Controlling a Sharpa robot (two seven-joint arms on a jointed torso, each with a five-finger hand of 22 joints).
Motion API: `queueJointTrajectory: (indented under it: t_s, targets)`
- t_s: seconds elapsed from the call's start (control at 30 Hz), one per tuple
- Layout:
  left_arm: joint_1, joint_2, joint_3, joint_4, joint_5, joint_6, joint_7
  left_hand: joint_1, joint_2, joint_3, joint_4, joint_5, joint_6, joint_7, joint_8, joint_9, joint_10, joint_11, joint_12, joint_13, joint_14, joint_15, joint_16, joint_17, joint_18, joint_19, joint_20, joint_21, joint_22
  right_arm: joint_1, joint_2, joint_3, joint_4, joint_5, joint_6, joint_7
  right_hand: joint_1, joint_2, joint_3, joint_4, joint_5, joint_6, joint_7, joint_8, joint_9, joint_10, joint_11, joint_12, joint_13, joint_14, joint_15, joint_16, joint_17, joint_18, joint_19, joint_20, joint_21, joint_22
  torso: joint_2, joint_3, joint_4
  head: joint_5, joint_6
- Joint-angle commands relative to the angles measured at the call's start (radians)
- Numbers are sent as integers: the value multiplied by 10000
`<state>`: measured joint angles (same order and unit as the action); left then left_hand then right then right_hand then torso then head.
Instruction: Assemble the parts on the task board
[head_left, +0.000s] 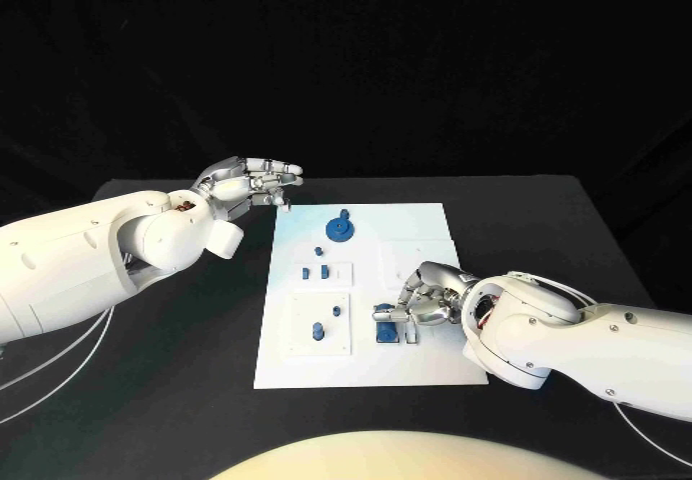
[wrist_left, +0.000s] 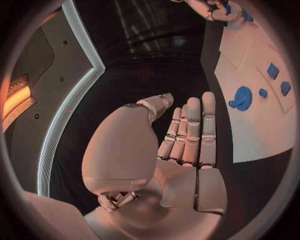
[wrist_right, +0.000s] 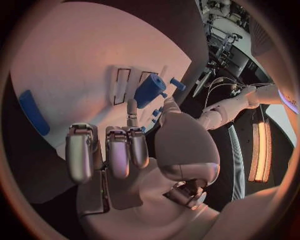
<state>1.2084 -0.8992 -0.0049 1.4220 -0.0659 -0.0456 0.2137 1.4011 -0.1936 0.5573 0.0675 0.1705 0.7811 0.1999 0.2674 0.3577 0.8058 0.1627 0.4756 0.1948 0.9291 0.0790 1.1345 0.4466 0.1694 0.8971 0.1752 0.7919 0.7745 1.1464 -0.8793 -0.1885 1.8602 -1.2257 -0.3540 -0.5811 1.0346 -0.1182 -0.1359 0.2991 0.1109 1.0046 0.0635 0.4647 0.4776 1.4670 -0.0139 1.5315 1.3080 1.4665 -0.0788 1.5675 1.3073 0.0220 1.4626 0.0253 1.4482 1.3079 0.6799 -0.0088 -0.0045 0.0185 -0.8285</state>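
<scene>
The white task board (head_left: 418, 225) lies in the middle of the black table. A round blue gear-like part (head_left: 339, 228) sits near its far edge, with small blue parts (head_left: 317, 270) below it. My right hand (head_left: 426, 300) hovers above the board's near right area. It holds nothing; a blue cylinder (wrist_right: 150, 90) is the blue part (head_left: 392, 330) by its fingertips. My left hand (head_left: 253, 185) hovers off the board's far left corner, fingers (wrist_left: 190, 130) straight and side by side, holding nothing. The same board (wrist_left: 262, 125) and gear (wrist_left: 242, 97) lie beside that hand.
Two more small blue parts (head_left: 327, 322) stand in a raised white square on the board's near left. Narrow slots (wrist_right: 122, 85) are cut into the board beside the cylinder. A long blue strip (wrist_right: 31, 112) lies on the board farther off. Black table (head_left: 562, 220) surrounds the board.
</scene>
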Motion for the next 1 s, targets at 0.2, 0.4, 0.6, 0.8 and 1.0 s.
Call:
queueJointTrajectory:
  t_s: [0.2,0.4,0.6,0.8,1.0]
  targets:
    - [4,-9,6,17,-6,139,46,-125,10,2,49,19,-54,230,39,-11,-43,-5,33,-9,7,71,1,-12,145,45,8,-51,-12,-54,12,-1,-39,-178,-537,85,-524,-173,-123,5,-556,-128,24,22,22,735,54,-116,2275,995,41,-61,2439,30,849,25,-89,2103,2,4,-2,32,9]
    - [4,-15,6,20,-6,139,43,-125,10,2,49,19,-54,230,39,-11,-43,-5,33,-9,7,71,1,-12,145,45,8,-51,-12,-66,-141,-1,34,-117,-431,578,-174,230,185,-30,-125,-140,25,57,38,741,55,-112,2280,998,47,-56,2452,25,858,35,-71,2113,-1,7,2,25,-14]
    - [4,-36,-2,20,-6,134,35,-125,10,2,49,19,-54,230,39,-11,-43,-5,33,-9,7,71,1,-12,145,45,8,-51,-12,-114,-443,-1,247,368,-231,1468,905,474,316,-74,820,-19,-57,250,111,820,-14,11,2366,1034,-8,14,2598,-12,901,-5,124,2198,-6,19,-12,72,9]
    - [3,-57,-27,24,-6,138,33,-125,10,2,49,19,-54,230,39,-11,-43,-5,33,-9,7,71,1,-12,145,45,8,-51,-12,-142,-820,-1,581,654,140,2165,1458,416,227,-85,736,25,-97,367,148,904,-49,156,2466,1043,-37,33,2634,-36,925,-34,246,2252,-9,23,-16,87,8]
    - [2,-62,-49,28,-6,141,45,-134,22,2,67,21,-60,230,50,-10,-65,-4,49,-18,4,73,5,-15,145,54,11,-71,-27,-152,-947,-2,647,611,559,2233,2462,318,164,-102,230,255,-240,774,362,987,-169,301,2566,1043,-131,33,2634,-60,948,-111,376,2311,-6,8,-25,57,15]
